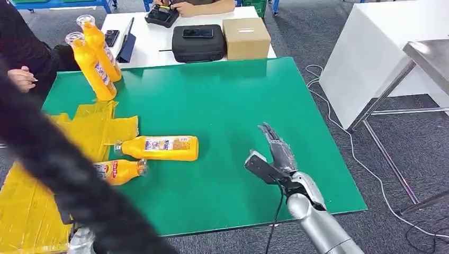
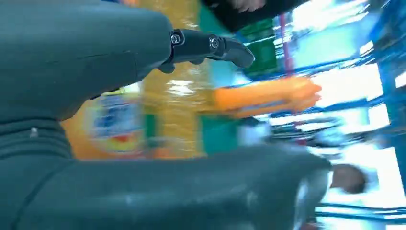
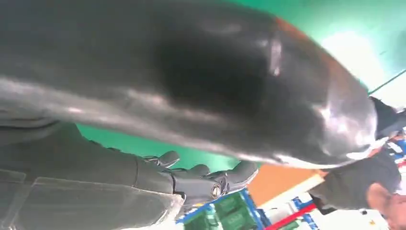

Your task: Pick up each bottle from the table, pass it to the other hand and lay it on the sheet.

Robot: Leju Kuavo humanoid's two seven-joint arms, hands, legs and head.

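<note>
Green table mat (image 1: 238, 106) with a crinkled yellow plastic sheet (image 1: 32, 211) spread over its left part, the drop zone for the bottles.

Four yellow-orange sauce bottles in the head view. Two stand upright, touching, at the far left of the mat: front standing bottle (image 1: 94, 67) and rear standing bottle (image 1: 100, 48), just past the sheet's far edge, probably staged there for pickup. A large lying bottle (image 1: 161, 148) rests on its side on the bare mat, cap toward the sheet, just beside its edge. A smaller lying bottle (image 1: 120, 171) lies on its side at the sheet's border, partly on it.

Right hand (image 1: 275, 159) hovers above the right half of the mat, fingers spread, palm down, holding nothing. Likely poised to grasp the large lying bottle.

A strap or cable crosses the head view as a dark blur. Left hand (image 2: 95, 72) has fingers extended and apart, nothing between them; blurred bottles lie beyond.

A person's hand (image 1: 22, 79) rests at the mat's far left edge.
</note>
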